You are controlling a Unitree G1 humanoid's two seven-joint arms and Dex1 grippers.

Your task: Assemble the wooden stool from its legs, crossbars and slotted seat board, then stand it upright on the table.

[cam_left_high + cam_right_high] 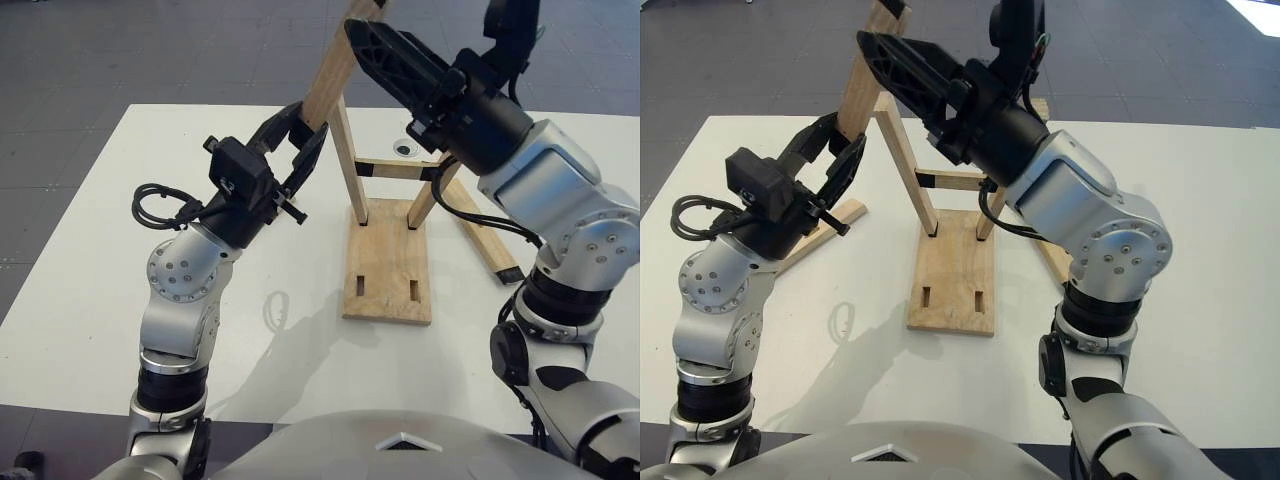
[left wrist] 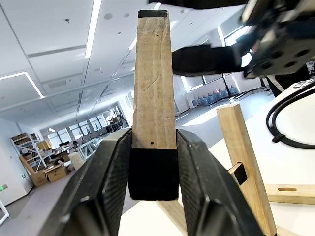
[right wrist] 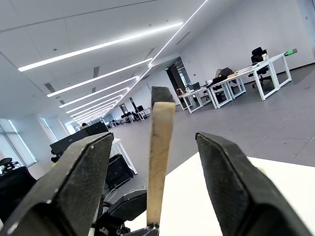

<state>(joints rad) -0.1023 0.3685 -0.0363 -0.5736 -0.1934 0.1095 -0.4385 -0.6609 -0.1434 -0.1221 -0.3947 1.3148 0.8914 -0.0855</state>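
The slotted seat board (image 1: 388,262) lies flat on the white table (image 1: 90,260). Two legs (image 1: 352,170) stand in its far slots, joined by a crossbar (image 1: 400,168). My left gripper (image 2: 153,135) is shut on the black-taped lower end of another wooden crossbar (image 2: 153,78), which leans up and away over the standing pair. My right gripper (image 3: 153,140) is open at the upper end of that held crossbar (image 3: 160,162). Its two fingers (image 1: 400,55) straddle the wood with a gap on each side.
One loose wooden piece (image 1: 485,235) lies on the table right of the board, and another (image 1: 830,225) lies under my left arm. A small round hole (image 1: 405,148) marks the tabletop behind the crossbar. Bare table spreads left of and in front of the board.
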